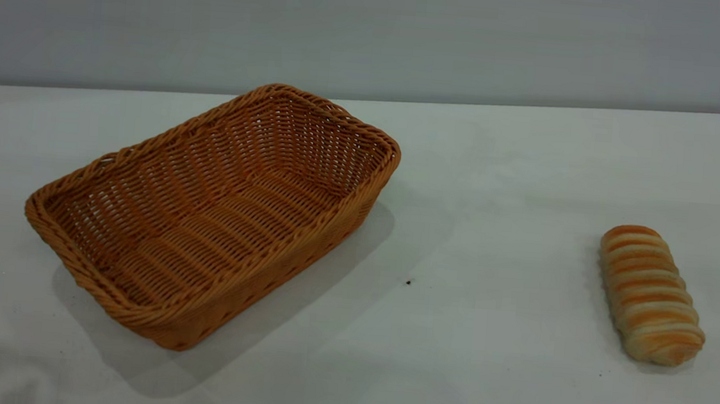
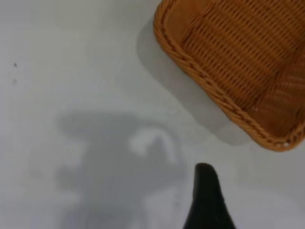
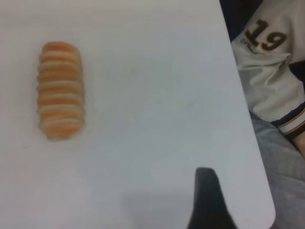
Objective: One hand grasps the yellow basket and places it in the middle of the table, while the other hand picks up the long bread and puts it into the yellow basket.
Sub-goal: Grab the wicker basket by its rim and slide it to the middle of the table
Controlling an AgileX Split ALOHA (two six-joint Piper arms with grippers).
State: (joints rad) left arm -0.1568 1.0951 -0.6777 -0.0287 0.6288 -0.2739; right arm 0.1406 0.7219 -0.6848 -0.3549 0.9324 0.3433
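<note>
- Left of the long bread point(image 1: 651, 294), well apart from it, the yellow basket point(image 1: 211, 213) sits empty and askew on the table point(image 1: 529, 177).
- Woven wicker looks light and stiff — its braided rim should suit a pinch.
- Bread likely soft and squashable; hold it gently across its middle.
- Only one fingertip of the left gripper point(image 2: 206, 198) and of the right gripper point(image 3: 208, 198) shows — spread or closed cannot be told.
- A person's sleeve point(image 3: 269, 71) shows past the table's edge.
</note>
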